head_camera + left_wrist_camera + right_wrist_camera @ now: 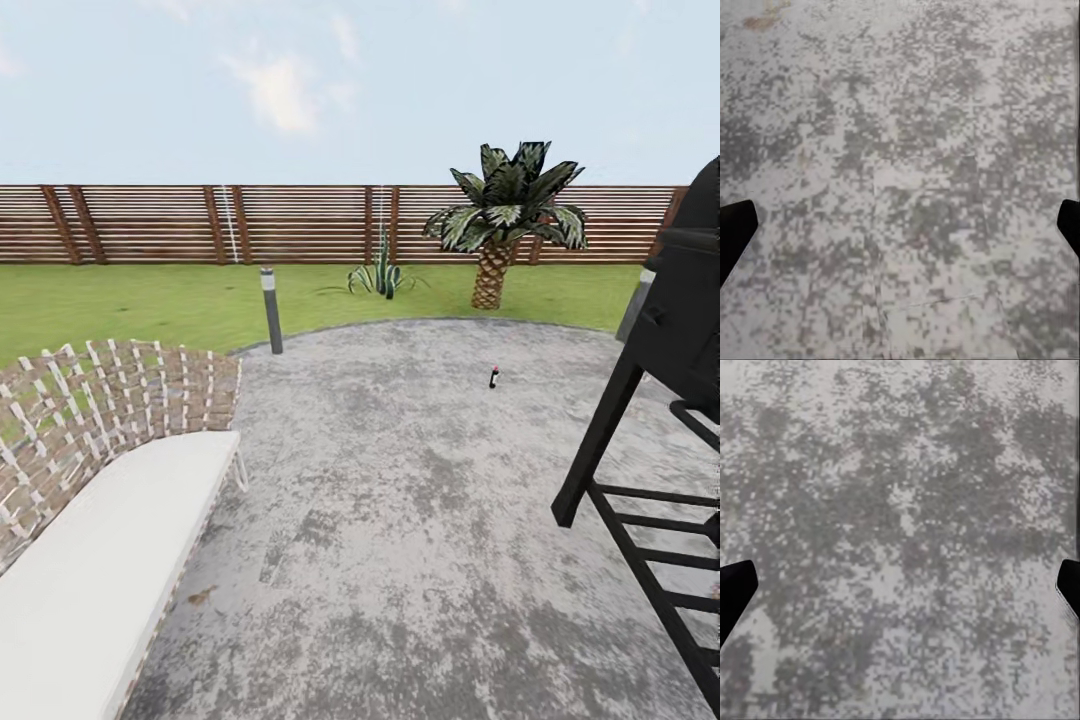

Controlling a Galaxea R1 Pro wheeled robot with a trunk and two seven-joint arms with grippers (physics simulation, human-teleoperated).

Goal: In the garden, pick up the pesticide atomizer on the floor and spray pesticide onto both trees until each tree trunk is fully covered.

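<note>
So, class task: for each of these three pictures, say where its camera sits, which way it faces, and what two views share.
Head view: high on the robot, facing forward across the stone patio toward lawn and fence.
Left wrist view: by the left pincer, facing down at the paving; dark fingertips at the edges.
Right wrist view: likewise, right pincer.
Shared: grey speckled paving.

Open patio ahead; bench left, probably grill right.

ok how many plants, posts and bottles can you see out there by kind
palm: 1
spiky plant: 1
bollard post: 2
small bottle on the patio: 1
total: 5
</note>
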